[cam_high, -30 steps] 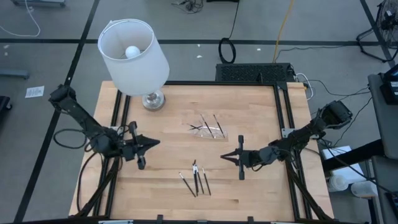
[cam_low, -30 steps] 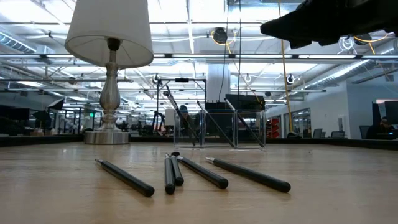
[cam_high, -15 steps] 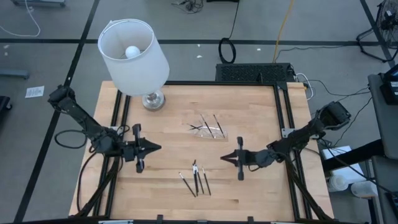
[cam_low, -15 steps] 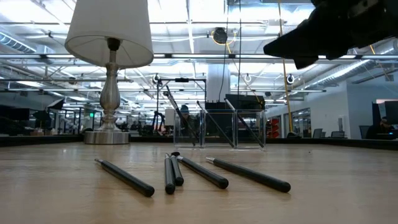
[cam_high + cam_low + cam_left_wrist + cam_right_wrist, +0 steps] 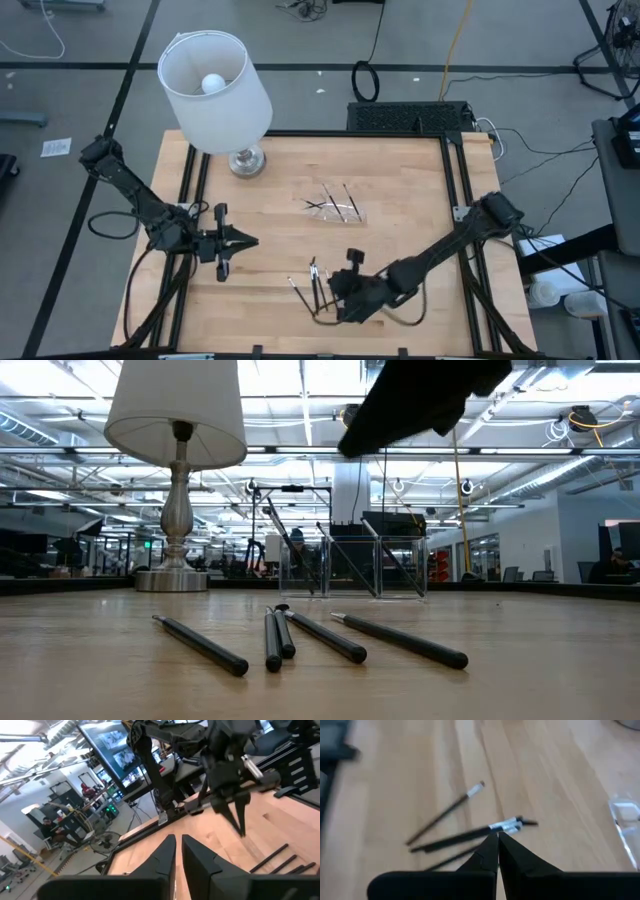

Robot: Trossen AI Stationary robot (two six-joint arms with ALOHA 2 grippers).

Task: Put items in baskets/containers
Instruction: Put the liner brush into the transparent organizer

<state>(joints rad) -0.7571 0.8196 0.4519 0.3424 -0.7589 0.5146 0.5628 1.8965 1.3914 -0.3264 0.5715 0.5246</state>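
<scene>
Several thin dark sticks (image 5: 318, 288) with lighter tips lie flat on the wood near the table's near edge; they also show in the low view as sticks (image 5: 300, 635) and in the right wrist view as sticks (image 5: 465, 836). The clear tray (image 5: 338, 205) stands farther back, with a few sticks leaning inside it. My right gripper (image 5: 335, 295) hangs shut above the loose sticks, pointing down and clear of them. My left gripper (image 5: 248, 241) waits shut over the table's left part.
A lamp with a white shade (image 5: 215, 90) stands on its metal base (image 5: 246, 160) at the table's far left corner. Black rails run along the table's left and right edges. Bare wood lies between the loose sticks and the tray.
My right gripper has swung from the table's right-centre toward the near edge and the left, and has tipped to point down over the loose sticks. The sticks and tray have not moved.
</scene>
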